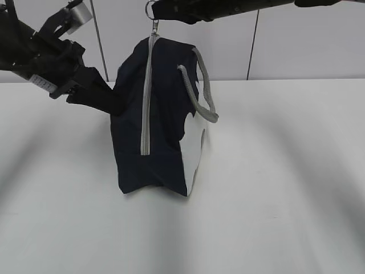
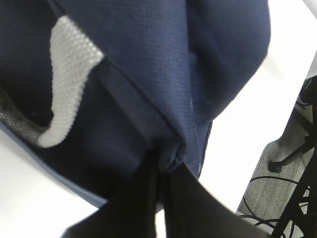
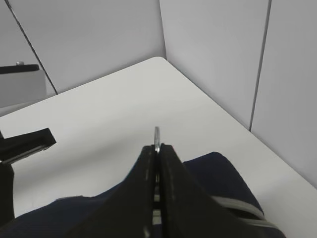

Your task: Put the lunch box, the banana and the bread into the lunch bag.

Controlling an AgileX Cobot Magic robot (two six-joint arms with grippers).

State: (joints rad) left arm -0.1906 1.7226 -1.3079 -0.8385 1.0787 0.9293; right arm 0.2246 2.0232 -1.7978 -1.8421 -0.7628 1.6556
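One lunch bag [image 1: 162,120] stands upright on the table [image 1: 274,188], its one grey zipper [image 1: 147,97] running vertically and one looped strap handle [image 1: 202,85] on its right side. The left gripper [image 2: 161,163] pinches the bag's left fabric; the right gripper [image 3: 157,153] is clamped on the ring pull [image 1: 150,8] above it, arm cut off by the frame

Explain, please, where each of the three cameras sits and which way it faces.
Exterior view: beside the table, looking down at the lunch bag; both arms show.
Left wrist view: on the left arm, facing the bag's navy fabric, which the left gripper pinches.
Right wrist view: on the right arm, looking down past the right gripper, shut on the ring pull.
Shared: all three show the bag.
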